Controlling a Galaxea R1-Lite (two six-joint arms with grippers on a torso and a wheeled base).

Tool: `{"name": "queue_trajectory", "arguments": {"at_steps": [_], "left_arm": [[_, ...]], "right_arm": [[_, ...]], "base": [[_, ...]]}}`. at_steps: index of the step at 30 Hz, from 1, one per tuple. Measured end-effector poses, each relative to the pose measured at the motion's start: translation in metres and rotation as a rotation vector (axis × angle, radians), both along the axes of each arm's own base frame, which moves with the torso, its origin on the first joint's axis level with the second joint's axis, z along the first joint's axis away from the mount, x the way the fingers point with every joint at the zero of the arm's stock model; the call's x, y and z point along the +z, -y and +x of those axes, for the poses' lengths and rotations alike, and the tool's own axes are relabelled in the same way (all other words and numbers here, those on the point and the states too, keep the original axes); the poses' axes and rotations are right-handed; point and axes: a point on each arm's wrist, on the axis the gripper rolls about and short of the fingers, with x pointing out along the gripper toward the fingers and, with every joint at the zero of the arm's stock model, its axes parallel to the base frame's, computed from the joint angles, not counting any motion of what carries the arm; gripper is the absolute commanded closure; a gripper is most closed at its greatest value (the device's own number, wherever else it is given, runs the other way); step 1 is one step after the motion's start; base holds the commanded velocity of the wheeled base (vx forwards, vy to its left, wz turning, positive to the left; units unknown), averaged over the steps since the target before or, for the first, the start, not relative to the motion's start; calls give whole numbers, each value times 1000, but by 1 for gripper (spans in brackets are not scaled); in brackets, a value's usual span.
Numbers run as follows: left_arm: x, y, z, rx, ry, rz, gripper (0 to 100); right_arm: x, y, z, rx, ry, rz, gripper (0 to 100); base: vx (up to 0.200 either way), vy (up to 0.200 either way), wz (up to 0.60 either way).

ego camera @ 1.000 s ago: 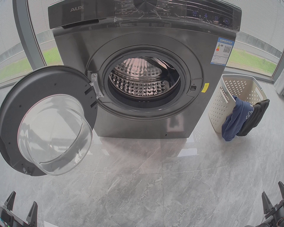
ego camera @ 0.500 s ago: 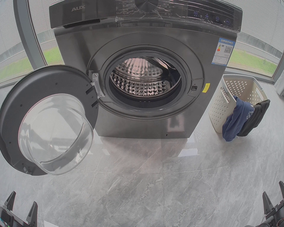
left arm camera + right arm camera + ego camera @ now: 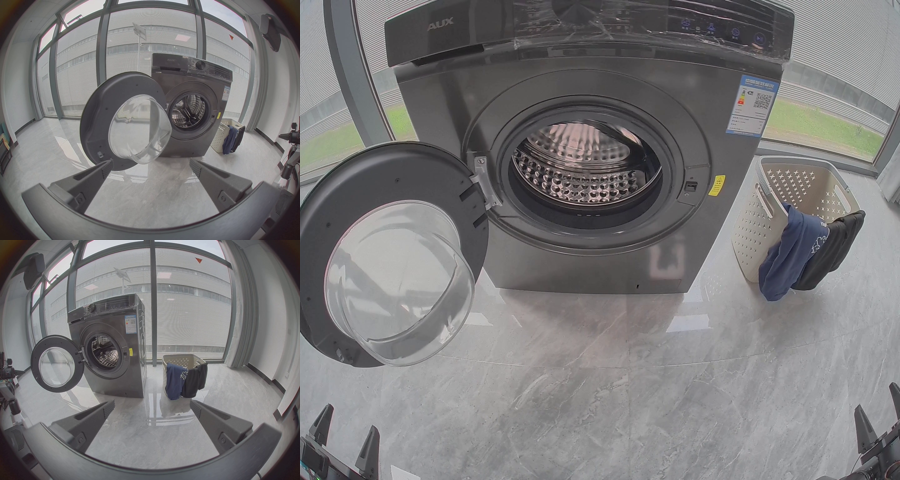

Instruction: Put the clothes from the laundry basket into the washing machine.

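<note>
A grey washing machine (image 3: 587, 81) stands ahead with its round door (image 3: 387, 250) swung wide to the left and its steel drum (image 3: 581, 169) bare. To its right sits a cream laundry basket (image 3: 800, 181) with a blue garment (image 3: 790, 250) and a black garment (image 3: 831, 247) draped over its front rim. Low at the bottom left, my left gripper (image 3: 347, 434) is open and holds nothing. At the bottom right corner my right gripper (image 3: 878, 412) is open too. Both are far from the basket (image 3: 184, 360) and the machine (image 3: 190, 106).
Polished grey marble floor (image 3: 612, 387) stretches between me and the machine. Tall windows (image 3: 193, 302) run behind the machine and the basket. A curtain (image 3: 243, 318) hangs right of the basket. The open door juts out over the floor at the left.
The whole head view has shifted: the machine, the door and the basket sit further left now, so the camera has turned right. Both grippers keep their places.
</note>
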Motion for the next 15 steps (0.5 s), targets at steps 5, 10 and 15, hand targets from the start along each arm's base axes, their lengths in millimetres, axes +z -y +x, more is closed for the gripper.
{"name": "queue_trajectory", "arguments": {"at_steps": [5,10,15], "left_arm": [[0,0,0,0,0,0,0],[0,0,0,0,0,0,0],[0,0,0,0,0,0,0]], "right_arm": [[0,0,0,0,0,0,0],[0,0,0,0,0,0,0],[0,0,0,0,0,0,0]], "base": [[0,-200,0],[0,-200,0],[0,-200,0]]}}
